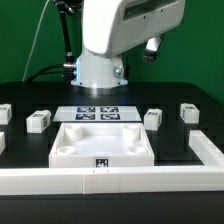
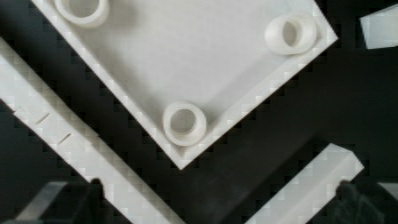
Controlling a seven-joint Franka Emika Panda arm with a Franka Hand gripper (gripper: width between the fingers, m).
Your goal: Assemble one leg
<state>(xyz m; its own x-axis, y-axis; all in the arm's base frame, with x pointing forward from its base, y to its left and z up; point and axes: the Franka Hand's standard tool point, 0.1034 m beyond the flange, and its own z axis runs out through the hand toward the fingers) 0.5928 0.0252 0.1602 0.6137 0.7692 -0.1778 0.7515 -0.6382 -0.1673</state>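
Observation:
Several legs stand on the black table in the exterior view, small white blocks: one (image 1: 38,121) on the exterior view's left of the plate, two (image 1: 152,118) (image 1: 188,112) on its right. The large white square plate (image 1: 103,143) with round corner sockets lies in the middle. It also shows in the wrist view (image 2: 178,70), with three sockets (image 2: 185,122) near its corners. My gripper (image 2: 214,200) is open and empty, high above the plate's corner, its dark fingers (image 2: 68,200) wide apart. In the exterior view the arm's white body (image 1: 120,25) shows, and the fingertips.
The marker board (image 1: 98,113) lies behind the plate, at the arm's base. A white rail (image 1: 110,178) runs along the front edge and turns up the exterior view's right side (image 1: 205,150); it shows in the wrist view (image 2: 71,130) below the gripper. Another white block (image 1: 3,113) stands at the far left.

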